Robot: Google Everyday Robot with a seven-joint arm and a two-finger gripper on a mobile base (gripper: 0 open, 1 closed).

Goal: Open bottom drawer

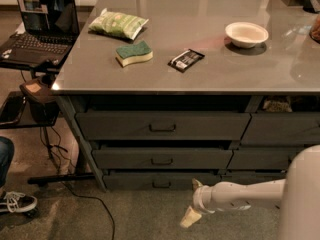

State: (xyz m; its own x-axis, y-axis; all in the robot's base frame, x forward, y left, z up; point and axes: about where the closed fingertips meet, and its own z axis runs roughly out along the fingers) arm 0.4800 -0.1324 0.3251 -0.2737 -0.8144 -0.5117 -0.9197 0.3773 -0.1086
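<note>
The bottom drawer (130, 181) is the slim dark grey front at the foot of the left stack, under two taller drawers, and it looks shut. Its small loop handle (161, 184) sits at the centre. My gripper (192, 201), on a white arm coming in from the right, hangs low in front of the stack, just right of and slightly below that handle. It is open, with one fingertip (196, 184) near the drawer front and the other (188, 218) lower, over the carpet. It holds nothing.
On the grey tabletop (200, 39) lie a green chip bag (118, 23), a sponge (133, 53), a dark snack packet (186, 60) and a white bowl (246, 34). A neighbouring drawer stack (280, 129) is on the right. At left are a laptop (40, 19) on a stand, cables and a shoe (17, 202).
</note>
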